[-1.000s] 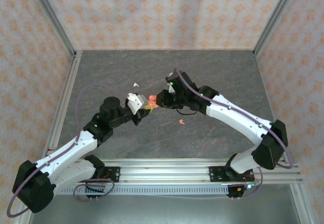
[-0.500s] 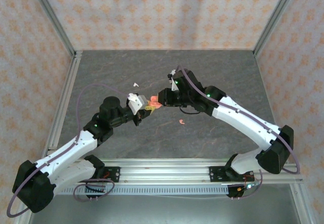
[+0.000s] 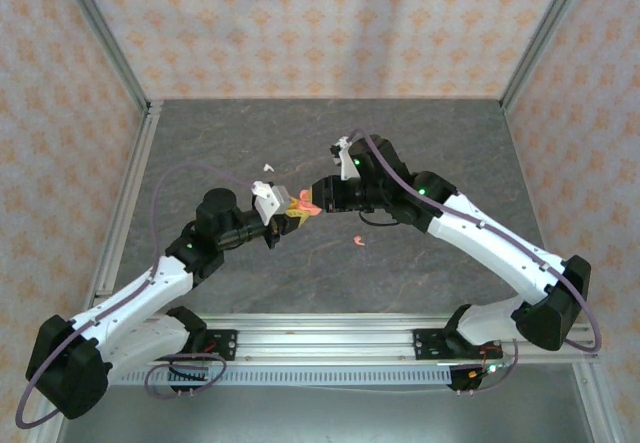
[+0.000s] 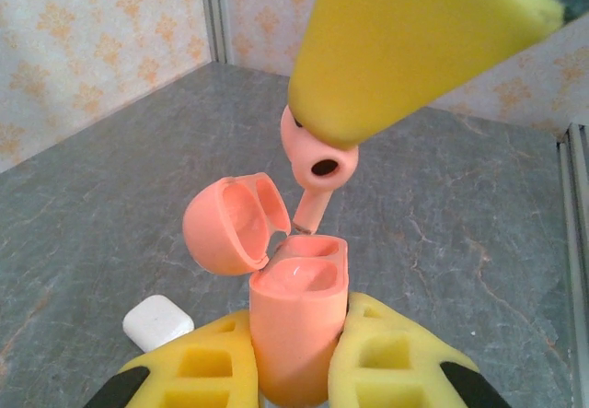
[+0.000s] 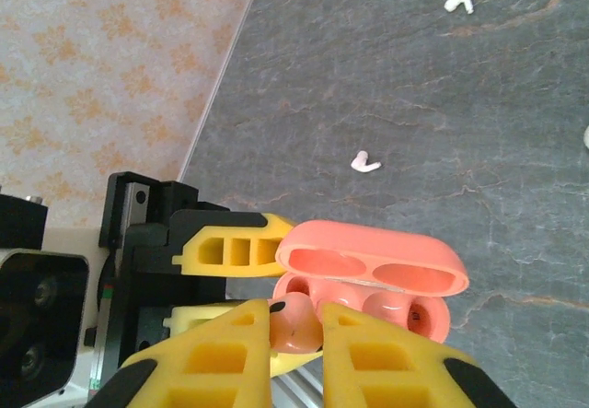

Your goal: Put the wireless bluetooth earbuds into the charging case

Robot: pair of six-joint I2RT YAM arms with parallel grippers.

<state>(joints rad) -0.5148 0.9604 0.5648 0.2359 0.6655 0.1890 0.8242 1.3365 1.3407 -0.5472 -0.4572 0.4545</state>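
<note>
The coral-pink charging case (image 4: pixel 297 325) stands upright between the yellow fingers of my left gripper (image 4: pixel 296 316), which is shut on it. Its lid (image 4: pixel 230 224) is swung open to the left and both sockets look empty. A coral earbud (image 4: pixel 317 164) hangs stem-down right above the far socket, its tip at the rim. My right gripper (image 5: pixel 294 320) is shut on that earbud (image 5: pixel 299 325), with the open case (image 5: pixel 373 270) just in front. From above, the two grippers meet at mid-table, left (image 3: pixel 288 215) and right (image 3: pixel 316 201).
A second coral earbud (image 3: pixel 356 240) lies on the dark table on the near side of the right gripper. White earbuds lie loose on the table (image 5: pixel 364 162) (image 5: pixel 457 0) (image 3: pixel 268 167). A white case (image 4: pixel 158 322) sits on the table beside my left fingers. Patterned walls enclose the table.
The right arm has swung its elbow out to the right and turned its wrist, bringing the earbud closer over the case. The left arm has stayed where it was.
</note>
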